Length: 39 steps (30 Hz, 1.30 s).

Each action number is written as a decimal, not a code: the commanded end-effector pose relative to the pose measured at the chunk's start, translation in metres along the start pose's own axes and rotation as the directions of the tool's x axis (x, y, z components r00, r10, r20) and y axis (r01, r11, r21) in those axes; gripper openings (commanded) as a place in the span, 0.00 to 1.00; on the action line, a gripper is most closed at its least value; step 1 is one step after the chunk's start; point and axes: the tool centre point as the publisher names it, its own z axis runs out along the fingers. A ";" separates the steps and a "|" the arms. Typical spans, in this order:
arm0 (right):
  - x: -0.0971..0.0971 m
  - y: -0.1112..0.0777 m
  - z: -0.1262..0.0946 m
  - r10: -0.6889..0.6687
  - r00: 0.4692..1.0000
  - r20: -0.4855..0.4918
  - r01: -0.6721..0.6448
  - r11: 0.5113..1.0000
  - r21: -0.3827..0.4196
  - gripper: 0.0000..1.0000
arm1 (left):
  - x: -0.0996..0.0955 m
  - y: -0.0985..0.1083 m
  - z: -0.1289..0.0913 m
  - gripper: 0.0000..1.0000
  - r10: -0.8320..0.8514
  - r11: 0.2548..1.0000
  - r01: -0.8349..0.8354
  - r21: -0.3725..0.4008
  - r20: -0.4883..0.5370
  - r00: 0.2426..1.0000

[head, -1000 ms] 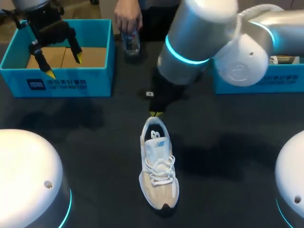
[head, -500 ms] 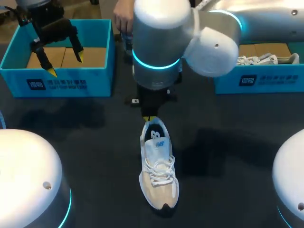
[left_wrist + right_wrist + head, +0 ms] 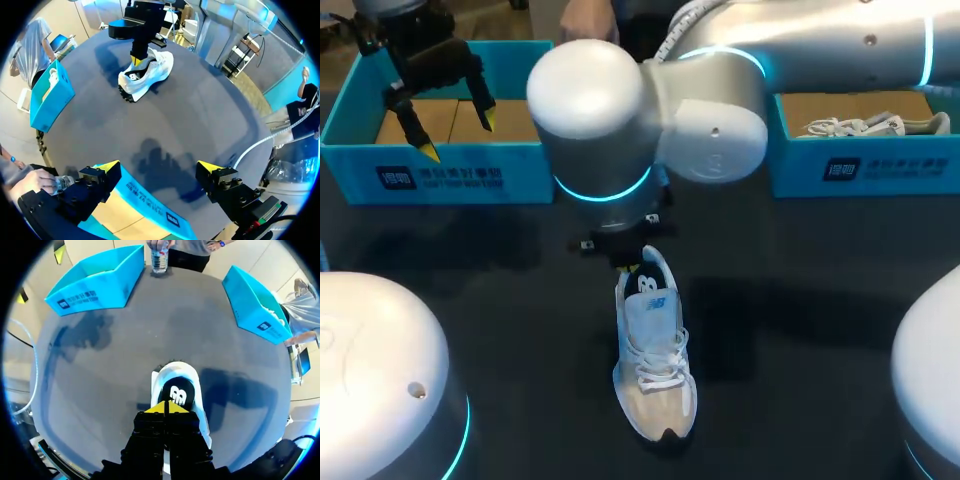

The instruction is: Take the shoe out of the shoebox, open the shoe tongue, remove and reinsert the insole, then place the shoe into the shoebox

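Level: moderate and even; the dark table (image 3: 800, 300) stays dull, while the white shoe (image 3: 655, 375) reads bright.
Source: overhead, judged by shadows lying close under objects.
Shadows: soft-edged patches on the table right of the shoe and in front of the left shoebox (image 3: 440, 175).
Glare: broad highlights on the right arm (image 3: 590, 100) housing; its cyan ring glows.
Edges: wrist views bend straight lines near the rim.

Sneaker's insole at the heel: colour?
Black insole with a white mark; best in right wrist view.
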 end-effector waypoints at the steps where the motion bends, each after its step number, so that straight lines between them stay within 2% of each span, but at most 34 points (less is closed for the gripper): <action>1: 0.004 -0.004 0.004 0.039 0.996 0.077 -0.040 0.999 0.015 0.00 | 0.000 0.000 -0.001 1.00 0.000 1.000 0.000 -0.002 -0.003 1.000; 6: -0.010 -0.003 0.024 0.069 0.980 0.187 -0.086 0.993 0.086 0.00 | 0.000 0.000 -0.001 1.00 0.000 1.000 0.000 -0.002 -0.003 1.000; 9: -0.015 -0.006 0.029 0.055 0.974 0.218 -0.077 0.993 0.093 0.00 | 0.000 0.000 -0.001 1.00 0.000 1.000 0.000 -0.002 -0.003 1.000; 13: -0.017 -0.010 0.036 0.042 0.973 0.226 -0.065 0.993 0.094 0.00 | 0.000 0.000 -0.001 1.00 0.000 1.000 0.000 -0.002 -0.003 1.000; 21: -0.019 -0.020 0.055 -0.010 0.948 0.319 -0.040 0.988 0.150 0.00 | 0.000 0.000 -0.001 1.00 0.000 1.000 0.000 -0.002 -0.003 1.000; 31: -0.037 -0.032 0.062 0.001 0.936 0.353 -0.064 0.984 0.168 0.00 | 0.000 0.000 -0.001 1.00 0.000 1.000 0.000 -0.002 -0.003 1.000; 39: -0.042 -0.028 0.088 -0.023 0.952 0.306 -0.047 0.975 0.219 0.00 | 0.000 0.000 -0.001 1.00 0.000 1.000 0.000 -0.002 -0.003 1.000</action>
